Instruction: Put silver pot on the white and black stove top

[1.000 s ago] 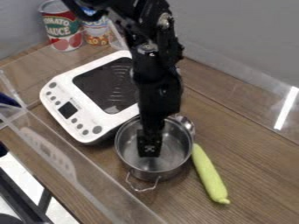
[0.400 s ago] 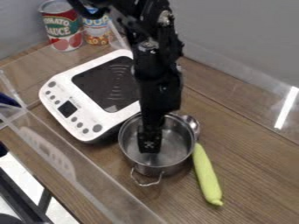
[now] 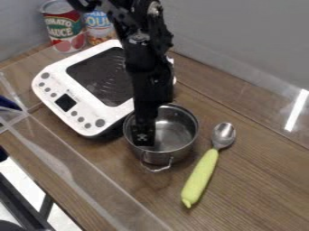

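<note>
The silver pot [image 3: 169, 137] stands on the wooden table, its rim against the front right edge of the white and black stove top [image 3: 87, 83]. My gripper [image 3: 143, 141] points straight down into the pot at its left inner wall. It is open, with one dark fingertip [image 3: 145, 137] low in the pot. The arm hides part of the stove's black ringed surface and the pot's far rim.
A silver spoon [image 3: 225, 135] lies right of the pot, and its handle is yellow-green. Two labelled tin cans [image 3: 58, 24] stand at the back left. A clear barrier [image 3: 49, 162] runs along the table's near edge.
The gripper moved up and left in the picture with the pot sliding along, now against the stove. The stove shifted left, the spoon turned, and its head came into full view.
</note>
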Available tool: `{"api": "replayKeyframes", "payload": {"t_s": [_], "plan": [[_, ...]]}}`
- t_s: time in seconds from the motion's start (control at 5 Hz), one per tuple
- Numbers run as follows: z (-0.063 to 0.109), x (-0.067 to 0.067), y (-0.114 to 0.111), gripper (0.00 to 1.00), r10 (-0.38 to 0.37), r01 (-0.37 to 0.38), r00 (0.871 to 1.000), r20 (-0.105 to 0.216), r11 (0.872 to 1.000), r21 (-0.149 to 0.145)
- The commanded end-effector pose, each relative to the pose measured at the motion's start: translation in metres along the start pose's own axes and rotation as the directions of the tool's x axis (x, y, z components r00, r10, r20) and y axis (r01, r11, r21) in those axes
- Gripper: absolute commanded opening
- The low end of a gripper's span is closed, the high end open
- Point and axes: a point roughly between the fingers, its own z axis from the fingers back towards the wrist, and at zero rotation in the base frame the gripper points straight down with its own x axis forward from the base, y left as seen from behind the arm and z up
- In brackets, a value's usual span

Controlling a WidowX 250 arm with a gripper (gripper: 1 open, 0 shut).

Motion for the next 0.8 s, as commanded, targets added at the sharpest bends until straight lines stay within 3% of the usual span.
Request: {"api": "replayKeyframes", "payload": {"t_s": [0.0, 0.6], "plan": [[0.006, -0.002, 0.006, 1.0, -0.008, 0.007, 1.0, 0.023, 1.0, 0.03], [0.004, -0.012, 0.019, 1.0, -0.055, 0.054, 0.998, 0.04, 0.998, 0.028]]}}
